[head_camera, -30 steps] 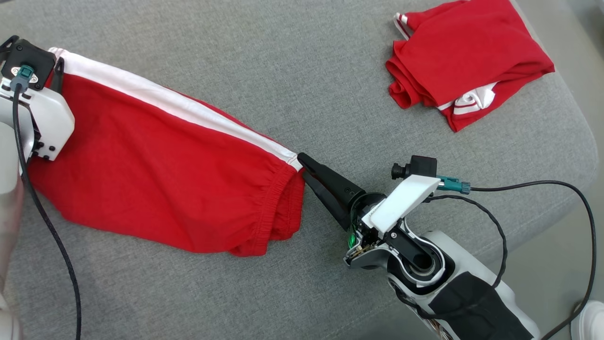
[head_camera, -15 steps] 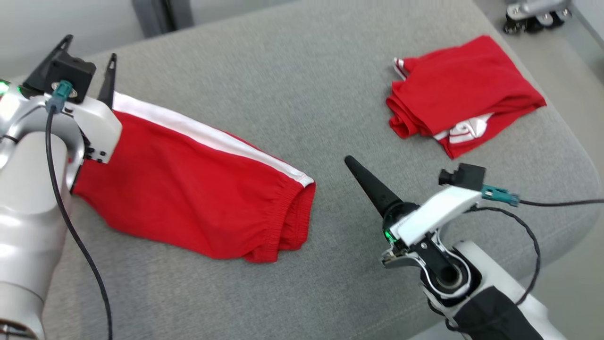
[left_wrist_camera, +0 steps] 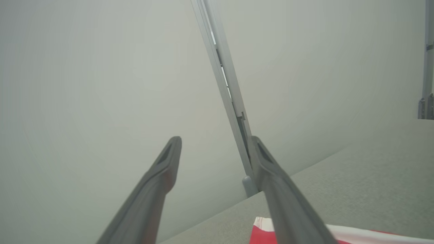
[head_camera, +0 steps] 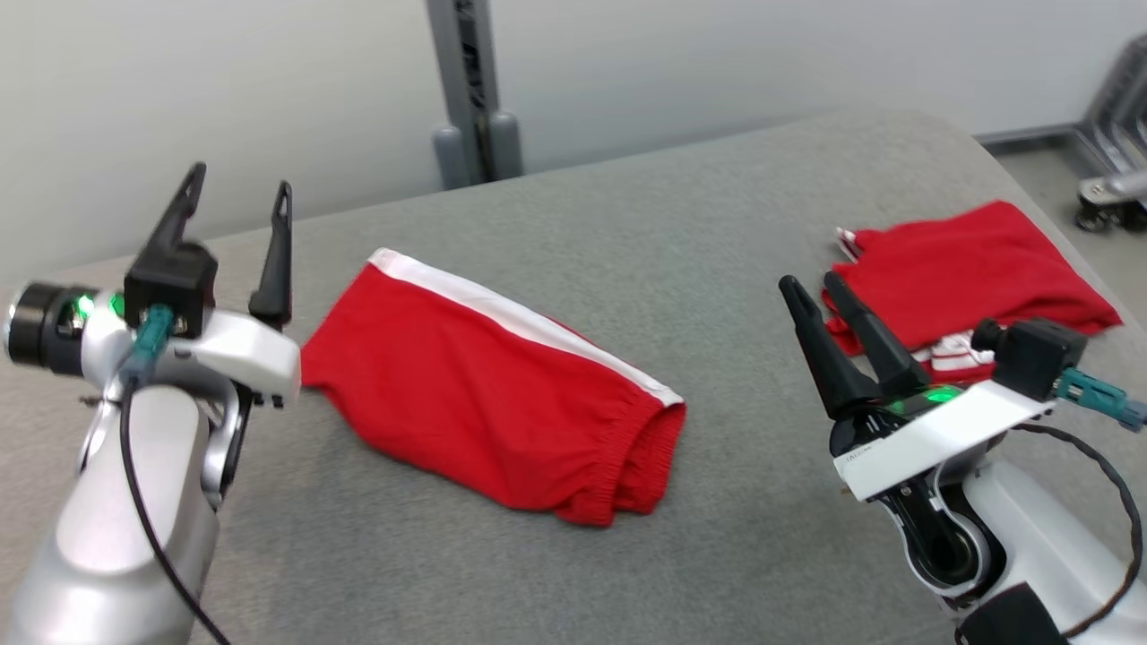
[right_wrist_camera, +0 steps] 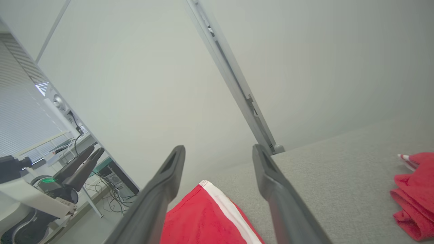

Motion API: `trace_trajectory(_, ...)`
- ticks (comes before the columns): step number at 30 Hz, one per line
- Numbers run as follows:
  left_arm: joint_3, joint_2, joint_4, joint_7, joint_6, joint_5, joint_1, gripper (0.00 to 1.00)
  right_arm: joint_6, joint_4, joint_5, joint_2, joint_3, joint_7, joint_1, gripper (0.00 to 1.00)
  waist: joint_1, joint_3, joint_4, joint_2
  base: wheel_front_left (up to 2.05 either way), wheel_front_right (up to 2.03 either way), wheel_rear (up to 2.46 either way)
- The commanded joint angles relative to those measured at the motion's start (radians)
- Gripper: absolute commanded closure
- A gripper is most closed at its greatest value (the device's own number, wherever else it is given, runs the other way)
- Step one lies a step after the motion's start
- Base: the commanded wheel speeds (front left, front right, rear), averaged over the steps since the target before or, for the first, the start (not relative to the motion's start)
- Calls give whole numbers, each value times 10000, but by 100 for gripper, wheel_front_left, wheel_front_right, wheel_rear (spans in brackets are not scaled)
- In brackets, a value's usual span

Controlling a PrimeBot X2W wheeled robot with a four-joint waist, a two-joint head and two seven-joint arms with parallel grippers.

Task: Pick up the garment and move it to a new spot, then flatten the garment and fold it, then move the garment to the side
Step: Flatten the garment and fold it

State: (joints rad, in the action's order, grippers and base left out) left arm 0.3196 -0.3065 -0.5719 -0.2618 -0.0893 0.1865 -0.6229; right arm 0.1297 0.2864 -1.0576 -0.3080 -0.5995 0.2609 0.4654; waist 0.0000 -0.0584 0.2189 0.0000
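The garment [head_camera: 493,408], red shorts with a white side stripe, lies folded flat on the grey padded table [head_camera: 645,224], its elastic waistband toward the right. My left gripper [head_camera: 240,190] is raised just off the garment's left end, open and holding nothing. On the other side my right gripper [head_camera: 811,285] stands open and empty, clear of the waistband. The left wrist view has the open left gripper [left_wrist_camera: 215,140] aimed at the wall, with the garment's striped corner [left_wrist_camera: 262,232] at the bottom. Between the fingers of the right gripper [right_wrist_camera: 218,149] the garment [right_wrist_camera: 203,220] lies below.
A second red garment [head_camera: 968,269] lies crumpled at the table's right end, behind my right gripper, and also shows as that red heap [right_wrist_camera: 413,196] in the right wrist view. A grey post [head_camera: 470,98] stands behind the table's far edge. A wheeled base [head_camera: 1111,193] sits on the floor at right.
The head camera has tilted up, shifting the whole picture. Both grippers have lifted off the garment's ends and drawn back; the garment stays flat on the table.
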Motion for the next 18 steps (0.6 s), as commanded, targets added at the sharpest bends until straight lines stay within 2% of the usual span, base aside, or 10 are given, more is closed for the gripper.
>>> trace_trajectory(1, -179, 1, 397, -27, -156, 20, 448, 0, 19, -267, 539, 82, 288, 44, -401, 0, 0, 565, -699, 0, 0, 0, 0)
trace_trajectory(4, -605, 231, 1323, -28, -402, 64, 1553, 0, 19, -1058, 1699, 218, 1034, 46, -987, 0, 0, 762, -1097, 0, 0, 0, 0)
trace_trajectory(9, -915, 603, 2551, -29, -529, -197, 3242, 0, 13, -2008, 3151, 546, 2037, 47, -2083, 0, 0, 990, -1659, 0, 0, 0, 0)
trace_trajectory(18, -1893, 1518, 3822, -30, -917, -584, 5313, 0, 13, -1821, 5069, 1092, 2691, 32, -3212, 0, 0, 1104, -2037, 0, 0, 0, 0)
